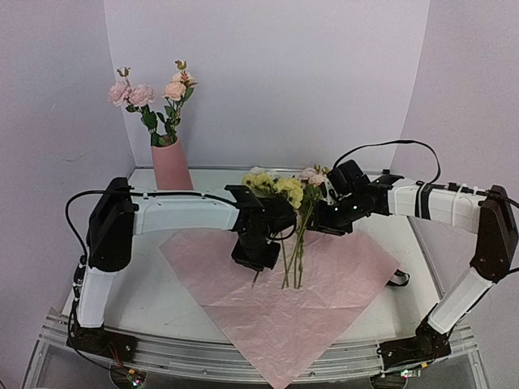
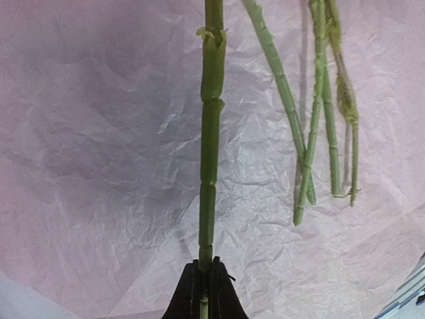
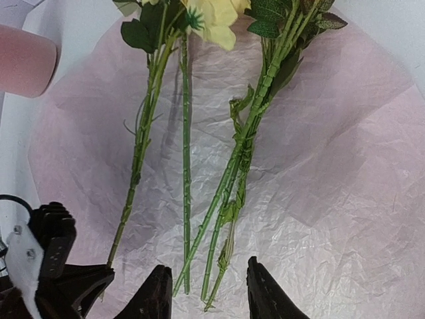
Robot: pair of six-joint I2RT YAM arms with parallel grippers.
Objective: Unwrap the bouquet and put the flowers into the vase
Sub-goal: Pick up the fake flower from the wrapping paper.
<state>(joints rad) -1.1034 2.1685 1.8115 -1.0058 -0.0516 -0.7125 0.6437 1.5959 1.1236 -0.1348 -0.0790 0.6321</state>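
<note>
The bouquet is undone: its pink paper (image 1: 324, 304) lies spread flat on the table. The loose flowers (image 1: 285, 190) rest on it, yellow and cream heads toward the back and green stems (image 3: 232, 173) pointing forward. My left gripper (image 2: 206, 269) is shut on the lower end of one stem (image 2: 211, 133), left of the others, and shows low over the paper (image 1: 257, 263). My right gripper (image 3: 207, 284) hovers open above the other stem ends and pinches nothing. The salmon vase (image 1: 172, 166) stands at the back left, with pink blooms (image 1: 134, 95) in it.
A black strip (image 1: 397, 279) lies just off the paper's right corner. The grey metal table edge (image 1: 243, 361) runs along the front. Lilac walls close in behind and on both sides. The vase's side (image 3: 23, 61) shows in the right wrist view's upper left.
</note>
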